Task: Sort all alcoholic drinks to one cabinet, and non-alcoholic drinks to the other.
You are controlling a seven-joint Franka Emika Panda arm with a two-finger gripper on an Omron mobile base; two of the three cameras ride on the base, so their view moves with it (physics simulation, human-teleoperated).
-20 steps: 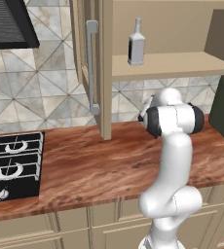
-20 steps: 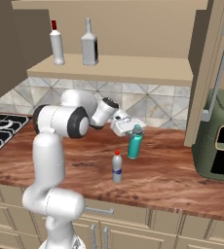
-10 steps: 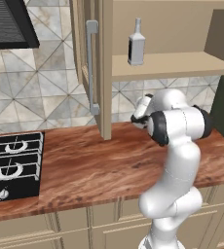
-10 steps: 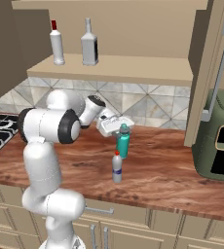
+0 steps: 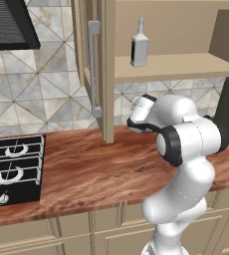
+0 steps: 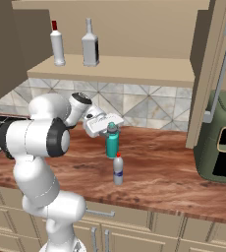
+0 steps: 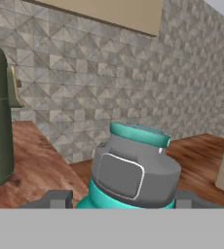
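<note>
Since a second ago the arm has swung round toward the robot's left, and the teal bottle point(image 6: 112, 144) has travelled with it along the bench point(image 6: 164, 172); it now stands upright just behind the small red-capped bottle point(image 6: 118, 169), where before it stood off to that bottle's side. Over that second the jaws have kept much the same part-open spread. The gripper point(image 6: 106, 129) sits at the teal bottle's cap, and in the hand view the grey-teal cap point(image 7: 133, 170) sits square between the two fingertips point(image 7: 53, 198), so I judge the jaws are closed on the top of the bottle and carrying it.

For the task, this reads as the first soft drink being moved. The white bottle point(image 6: 57, 44) and the square long-necked bottle point(image 6: 90, 45) stand side by side on the shelf point(image 6: 115, 70) of the open cabinet, so the spirits look sorted already; both soft drinks remain at bench level.

Hard to make out: the actual contact of the fingertips with the cap lies below the edge of the hand view. From the left base view the arm's own bulk hides both soft drinks. The second cabinet is cut off, with just its door point(image 6: 208, 74) and handle showing, so I cannot tell what its shelf holds.
</note>
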